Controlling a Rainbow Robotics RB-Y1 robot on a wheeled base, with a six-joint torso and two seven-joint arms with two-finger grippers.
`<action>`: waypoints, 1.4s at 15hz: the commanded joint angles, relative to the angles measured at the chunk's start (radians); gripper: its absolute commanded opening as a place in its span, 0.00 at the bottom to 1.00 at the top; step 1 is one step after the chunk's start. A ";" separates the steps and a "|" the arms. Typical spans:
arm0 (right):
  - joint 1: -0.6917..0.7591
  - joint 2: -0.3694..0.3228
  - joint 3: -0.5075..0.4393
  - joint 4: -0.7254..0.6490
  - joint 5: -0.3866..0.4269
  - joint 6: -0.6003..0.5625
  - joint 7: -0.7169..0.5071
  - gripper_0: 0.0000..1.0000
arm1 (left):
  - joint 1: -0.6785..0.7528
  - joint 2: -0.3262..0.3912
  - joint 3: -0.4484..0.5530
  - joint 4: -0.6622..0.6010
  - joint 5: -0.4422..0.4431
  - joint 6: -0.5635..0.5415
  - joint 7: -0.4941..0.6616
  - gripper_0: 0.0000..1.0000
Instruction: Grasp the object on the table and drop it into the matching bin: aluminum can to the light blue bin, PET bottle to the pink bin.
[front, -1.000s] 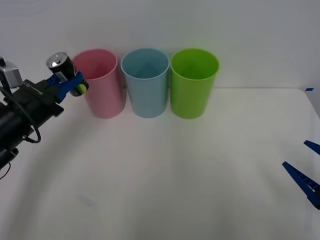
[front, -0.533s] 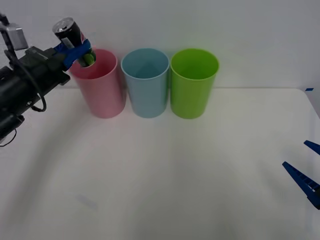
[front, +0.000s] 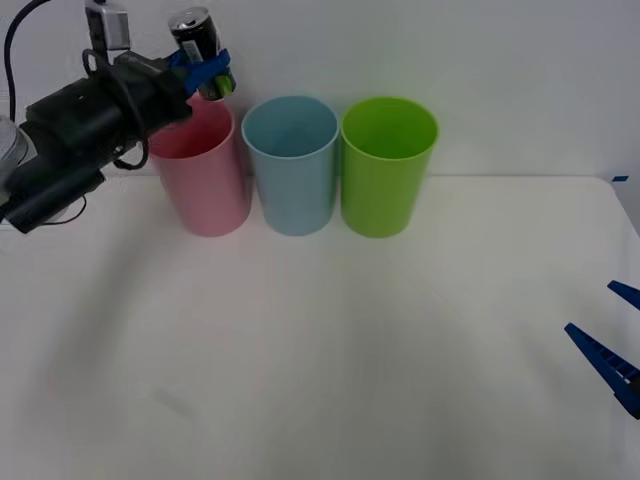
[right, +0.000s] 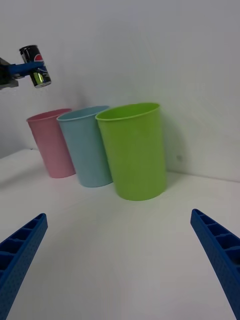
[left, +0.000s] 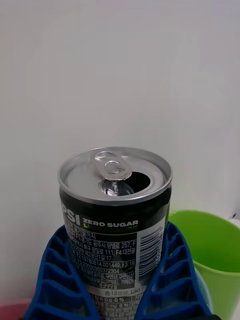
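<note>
Right now I hold the small dark aluminum can (front: 200, 50) clamped in my left gripper (front: 207, 72) above the tall pink plastic bin (front: 202, 180), so I judge it must carry on sideways to the tall light blue plastic bin (front: 292, 170) beside it before letting go.

The aluminum can (left: 115, 220) has a shiny bare-metal top and a glossy dark printed body. The left claw (left: 116, 280) shows ribbed blue plastic. The pink bin (front: 203, 180) and light blue bin (front: 292, 165) look smooth, satiny plastic; the tabletop (front: 350, 340) is matt white.

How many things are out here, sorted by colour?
Pink plastic cup-shaped bin: 1
Light blue plastic cup-shaped bin: 1
Lime green plastic cup-shaped bin: 1
Small dark drink can with silver top, held in the left pincer: 1
Total: 4
</note>
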 joint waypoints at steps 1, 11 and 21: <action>0.000 0.000 0.000 0.000 0.000 0.000 0.000 1.00 | -0.094 -0.042 -0.037 0.098 -0.020 0.003 -0.006 0.00; 0.000 0.000 0.000 0.000 0.000 0.000 0.000 1.00 | -0.242 -0.190 -0.040 0.271 -0.166 0.003 -0.014 0.00; 0.000 0.000 0.000 0.000 0.000 0.000 0.000 1.00 | -0.242 -0.201 -0.040 0.271 -0.172 0.002 -0.029 0.60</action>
